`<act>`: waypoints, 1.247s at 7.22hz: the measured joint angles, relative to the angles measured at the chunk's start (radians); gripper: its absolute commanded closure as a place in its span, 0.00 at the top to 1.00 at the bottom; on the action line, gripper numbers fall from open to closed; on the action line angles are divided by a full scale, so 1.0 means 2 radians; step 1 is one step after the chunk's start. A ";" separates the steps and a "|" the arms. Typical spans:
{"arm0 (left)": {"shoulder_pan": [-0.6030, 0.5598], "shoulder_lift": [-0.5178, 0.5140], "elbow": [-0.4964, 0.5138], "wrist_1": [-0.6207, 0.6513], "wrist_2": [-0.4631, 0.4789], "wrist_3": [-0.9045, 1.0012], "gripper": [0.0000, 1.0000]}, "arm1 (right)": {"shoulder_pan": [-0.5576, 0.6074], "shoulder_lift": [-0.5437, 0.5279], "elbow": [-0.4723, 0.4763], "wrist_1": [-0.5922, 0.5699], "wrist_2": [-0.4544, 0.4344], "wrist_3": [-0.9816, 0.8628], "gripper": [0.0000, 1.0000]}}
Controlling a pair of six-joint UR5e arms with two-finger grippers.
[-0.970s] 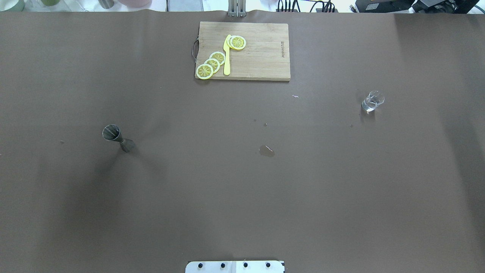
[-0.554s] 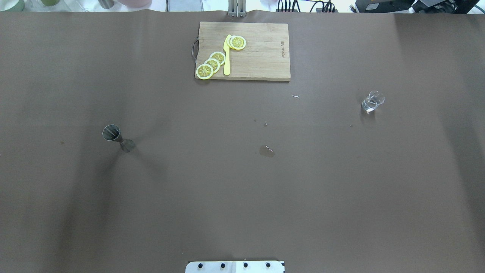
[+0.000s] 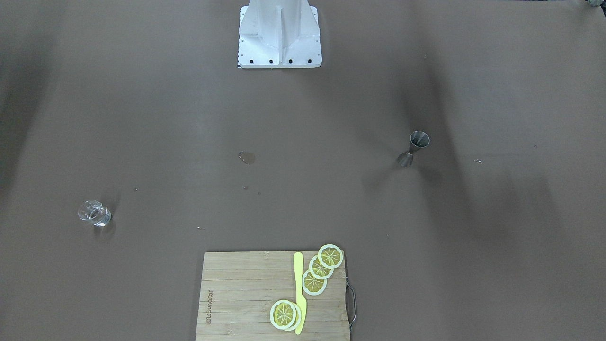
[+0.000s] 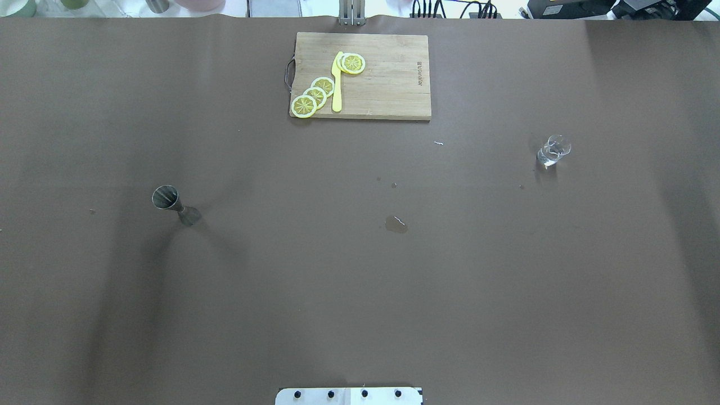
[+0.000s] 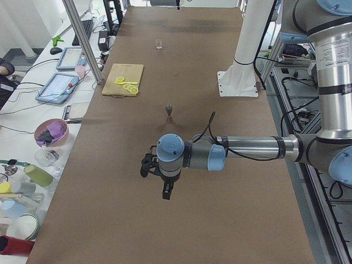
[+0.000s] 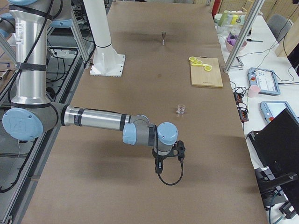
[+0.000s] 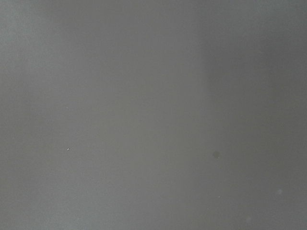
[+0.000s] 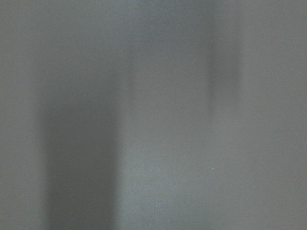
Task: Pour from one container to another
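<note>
The metal jigger (image 4: pixel 169 202) stands upright on the brown table's left half, also seen in the front view (image 3: pixel 414 148) and far off in the left view (image 5: pixel 169 111). The clear glass cup (image 4: pixel 553 149) stands at the right, a little farther back (image 3: pixel 94 213) (image 6: pixel 181 109). Neither arm shows in the overhead or front view. My left gripper (image 5: pixel 166 192) hangs over bare table well short of the jigger. My right gripper (image 6: pixel 159 168) hangs over bare table short of the cup. For both I cannot tell open or shut. The wrist views show only blurred tabletop.
A wooden cutting board (image 4: pixel 388 79) with lemon slices (image 4: pixel 315 93) and a yellow knife (image 4: pixel 337 81) lies at the far middle. A small wet spot (image 4: pixel 396 224) marks the table's centre. The robot's white base (image 3: pixel 279 33) stands at the near edge.
The jigger and the cup have not moved. Only the soft shadows on the left of the table have shifted slightly.
</note>
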 measured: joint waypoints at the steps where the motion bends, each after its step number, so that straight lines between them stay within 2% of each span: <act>1: -0.001 -0.001 0.001 0.000 0.000 -0.003 0.99 | -0.005 0.001 0.002 0.004 0.000 -0.004 1.00; 4: -0.002 -0.007 -0.002 -0.003 0.000 -0.046 0.99 | -0.017 -0.001 0.002 0.041 0.001 -0.008 1.00; 9: -0.002 -0.005 -0.001 -0.011 0.001 -0.051 0.99 | -0.031 -0.003 0.000 0.081 0.001 -0.008 1.00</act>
